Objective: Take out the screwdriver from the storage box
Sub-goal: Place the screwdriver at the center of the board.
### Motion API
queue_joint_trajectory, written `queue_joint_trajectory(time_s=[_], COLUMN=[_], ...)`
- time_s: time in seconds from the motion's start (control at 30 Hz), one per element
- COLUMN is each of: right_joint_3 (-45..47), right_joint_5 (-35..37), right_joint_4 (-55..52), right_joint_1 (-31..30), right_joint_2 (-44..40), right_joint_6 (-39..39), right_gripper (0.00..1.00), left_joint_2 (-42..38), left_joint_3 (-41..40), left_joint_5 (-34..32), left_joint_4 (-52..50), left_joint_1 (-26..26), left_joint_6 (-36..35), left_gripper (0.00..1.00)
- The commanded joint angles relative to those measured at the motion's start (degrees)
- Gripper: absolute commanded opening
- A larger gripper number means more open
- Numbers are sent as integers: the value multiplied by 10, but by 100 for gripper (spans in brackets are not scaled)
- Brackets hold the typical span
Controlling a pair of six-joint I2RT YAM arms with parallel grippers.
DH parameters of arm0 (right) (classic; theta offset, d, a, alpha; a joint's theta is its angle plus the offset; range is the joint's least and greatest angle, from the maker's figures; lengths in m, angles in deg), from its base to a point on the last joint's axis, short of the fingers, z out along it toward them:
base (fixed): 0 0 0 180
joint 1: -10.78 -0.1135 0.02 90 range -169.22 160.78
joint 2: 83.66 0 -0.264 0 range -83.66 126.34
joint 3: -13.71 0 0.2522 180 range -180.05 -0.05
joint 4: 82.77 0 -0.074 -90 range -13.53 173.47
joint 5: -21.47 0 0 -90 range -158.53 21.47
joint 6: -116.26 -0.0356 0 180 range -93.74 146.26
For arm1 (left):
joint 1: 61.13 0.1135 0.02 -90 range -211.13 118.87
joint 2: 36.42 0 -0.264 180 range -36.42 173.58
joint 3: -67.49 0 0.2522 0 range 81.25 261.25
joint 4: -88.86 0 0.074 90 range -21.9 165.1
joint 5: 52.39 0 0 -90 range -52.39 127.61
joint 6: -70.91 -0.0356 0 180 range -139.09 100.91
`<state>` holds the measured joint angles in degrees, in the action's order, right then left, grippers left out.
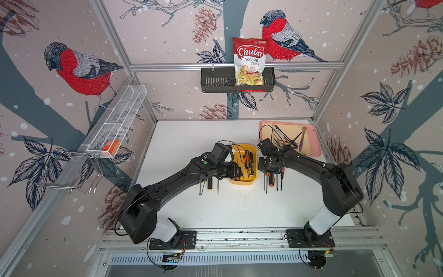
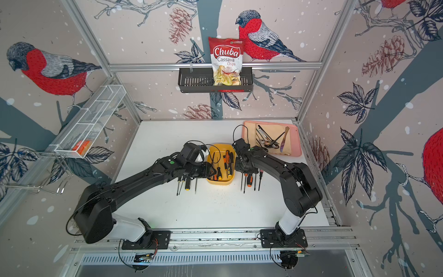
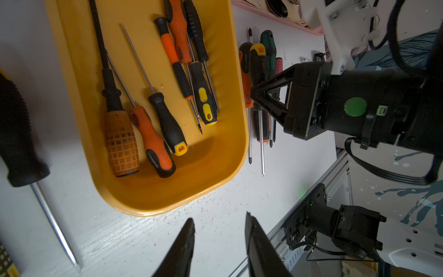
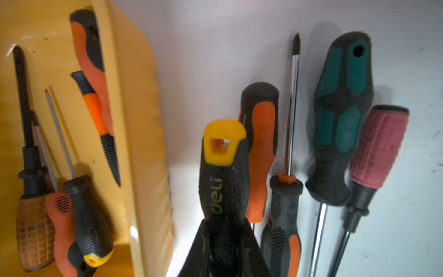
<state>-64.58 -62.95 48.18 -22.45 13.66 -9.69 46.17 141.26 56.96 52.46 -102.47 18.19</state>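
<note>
Several screwdrivers lay in the shallow yellow plastic storage box at the middle of the white table, their handles packed side by side and some overlapping. The right gripper was pinched tight on a black-handled screwdriver with a yellow end cap. It was outside the box, over the row of loose screwdrivers lying between the box and the table's right edge. Whether its shaft touched the table could not be told. The held handle sat against an orange-and-black handle — if the jaws opened there, it would likely land on that neighbour and roll, perhaps against the box wall.

The left gripper hovered empty by the box's near-left corner, its fingers part-spread. That gap looked narrow for the thicker handles. Driven into the crowded box, a fingertip could wedge between two tools, drag both, or tip the light box. The two wrists were close across the box — reaching in together risked a collision.
</note>
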Motion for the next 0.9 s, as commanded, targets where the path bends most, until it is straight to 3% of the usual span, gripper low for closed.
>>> queue_joint_trajectory(time_s=[0.0,0.3,0.87], right_joint_3=[5,6,-16], right_joint_5=[-8,-15,-13], right_joint_4=[28,41,19], right_joint_1=[4,8,8], right_joint_2=[16,55,62], right_joint_6=[11,15,10], right_gripper=[6,7,23], left_joint_2=[-4,-3,11], left_joint_3=[-1,-1,13], left_joint_5=[-9,-14,-20], left_joint_4=[8,3,-10], left_joint_1=[-2,-3,-3], left_joint_6=[5,3,-12], left_gripper=[38,37,38])
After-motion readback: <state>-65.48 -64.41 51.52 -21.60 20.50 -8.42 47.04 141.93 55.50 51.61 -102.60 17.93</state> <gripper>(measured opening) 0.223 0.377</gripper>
